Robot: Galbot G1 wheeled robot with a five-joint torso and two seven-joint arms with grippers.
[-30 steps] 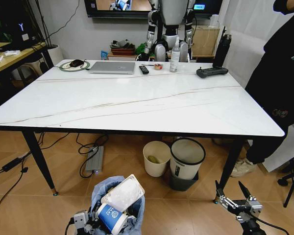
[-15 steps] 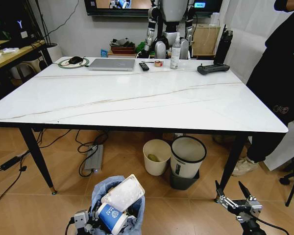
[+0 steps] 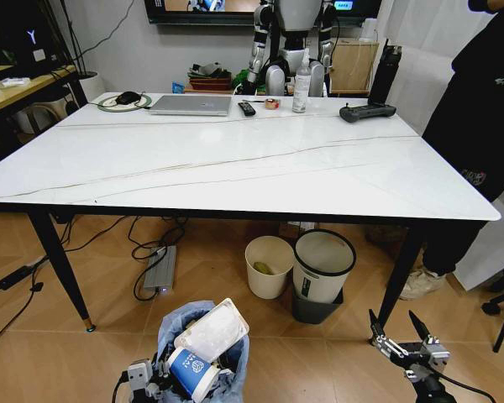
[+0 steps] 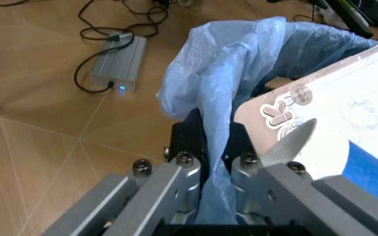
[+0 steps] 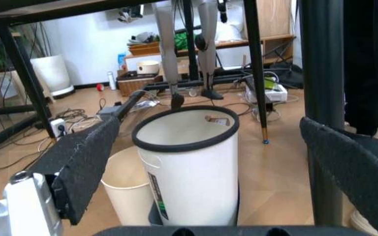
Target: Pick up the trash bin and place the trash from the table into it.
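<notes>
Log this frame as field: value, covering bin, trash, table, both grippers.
bin: trash bin on floor in front of table, blue bag liner
trash: paper cup and white pack sticking out of bin
table: table top carries laptop, remote, bottle; no litter seen
left gripper: shut on bin's rim
right gripper: open, low, idle

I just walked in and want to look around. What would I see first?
First the big white table, with a laptop, a bottle and a remote along its far edge. Low on the floor in front, the left gripper has its jaws shut on the blue bag of the trash bin, stuffed with trash. The right gripper hangs open near the table's leg.
</notes>
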